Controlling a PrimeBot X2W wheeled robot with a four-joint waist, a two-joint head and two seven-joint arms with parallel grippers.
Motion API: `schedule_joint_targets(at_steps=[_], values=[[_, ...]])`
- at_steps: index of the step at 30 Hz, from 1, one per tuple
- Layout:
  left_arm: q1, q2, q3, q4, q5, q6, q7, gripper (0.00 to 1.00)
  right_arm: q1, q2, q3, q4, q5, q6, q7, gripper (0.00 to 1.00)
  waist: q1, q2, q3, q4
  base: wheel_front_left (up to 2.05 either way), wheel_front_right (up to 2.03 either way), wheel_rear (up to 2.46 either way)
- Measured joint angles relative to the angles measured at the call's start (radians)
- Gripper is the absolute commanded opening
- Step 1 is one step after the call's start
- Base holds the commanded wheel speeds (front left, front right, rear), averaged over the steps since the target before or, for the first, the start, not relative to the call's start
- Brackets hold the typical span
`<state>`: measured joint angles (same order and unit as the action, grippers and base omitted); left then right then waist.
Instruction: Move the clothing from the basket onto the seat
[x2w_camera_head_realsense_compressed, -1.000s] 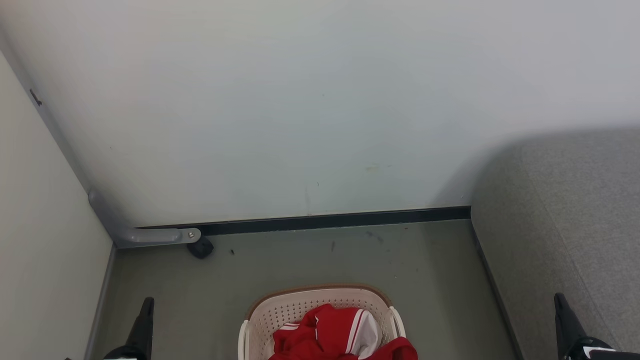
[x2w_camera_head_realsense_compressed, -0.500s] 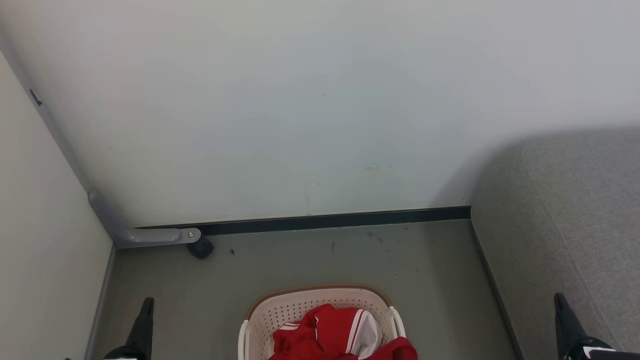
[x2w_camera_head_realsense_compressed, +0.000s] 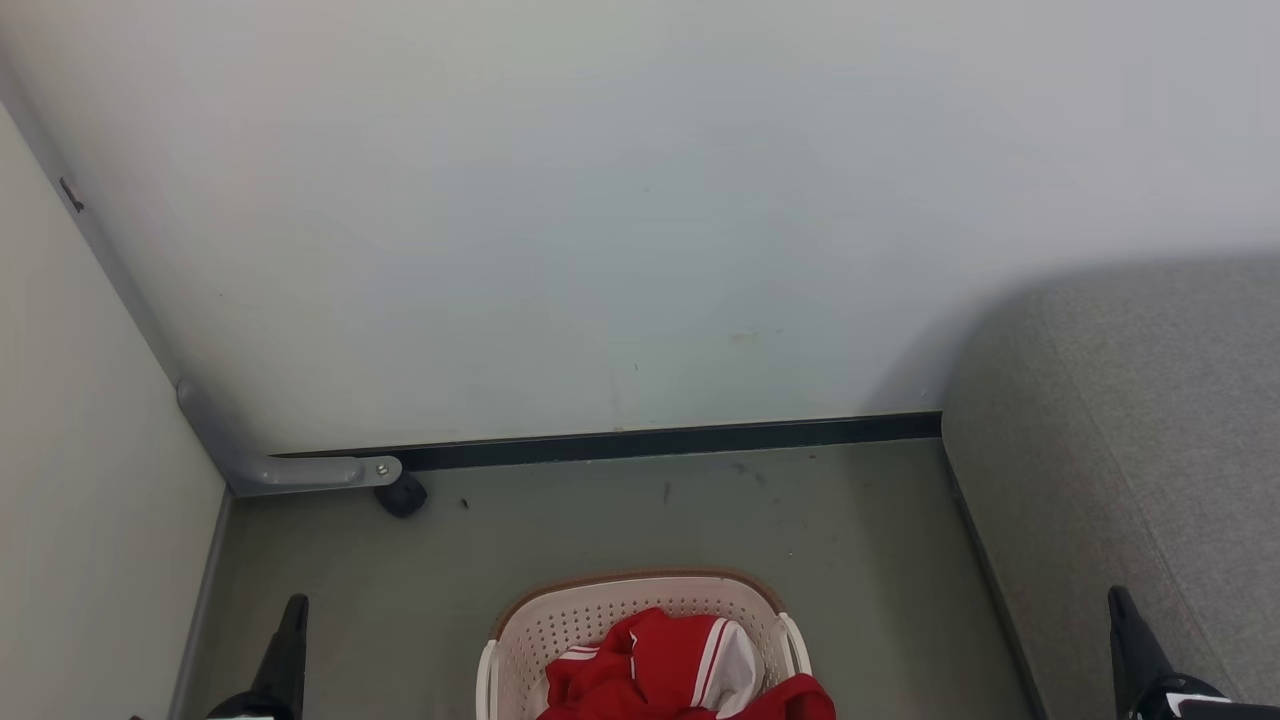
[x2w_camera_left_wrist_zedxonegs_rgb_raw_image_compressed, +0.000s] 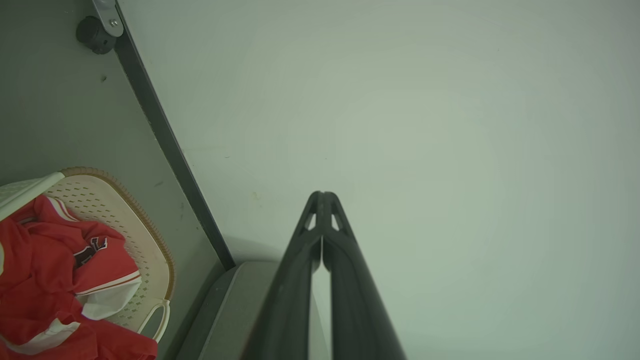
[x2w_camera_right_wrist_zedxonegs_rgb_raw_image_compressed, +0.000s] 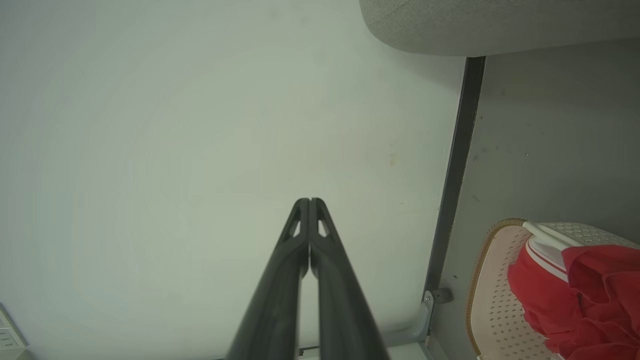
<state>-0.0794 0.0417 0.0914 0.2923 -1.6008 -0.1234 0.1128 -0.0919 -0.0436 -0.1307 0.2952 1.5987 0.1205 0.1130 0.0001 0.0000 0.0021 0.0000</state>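
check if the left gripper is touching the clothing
Apart. The head view shows the left gripper at lower left, shut, with a stretch of floor between it and the basket holding the clothing.

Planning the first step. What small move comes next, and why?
Probably open the left tool and lower it toward the clothing: it and the right tool are shut, apart from the pile in the basket, none on the visible seat.
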Motion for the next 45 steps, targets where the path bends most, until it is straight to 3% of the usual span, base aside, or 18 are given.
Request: schedule_joint_targets(at_steps=[45], values=[[0.000, 0.000, 0.000, 0.000, 0.000, 0.000, 0.000, 0.00, 0.000, 0.000, 0.000, 0.000, 0.000, 0.000, 0.000, 0.00, -0.0002, 0.0000, 0.000, 0.000, 0.00, 0.00, 0.00]])
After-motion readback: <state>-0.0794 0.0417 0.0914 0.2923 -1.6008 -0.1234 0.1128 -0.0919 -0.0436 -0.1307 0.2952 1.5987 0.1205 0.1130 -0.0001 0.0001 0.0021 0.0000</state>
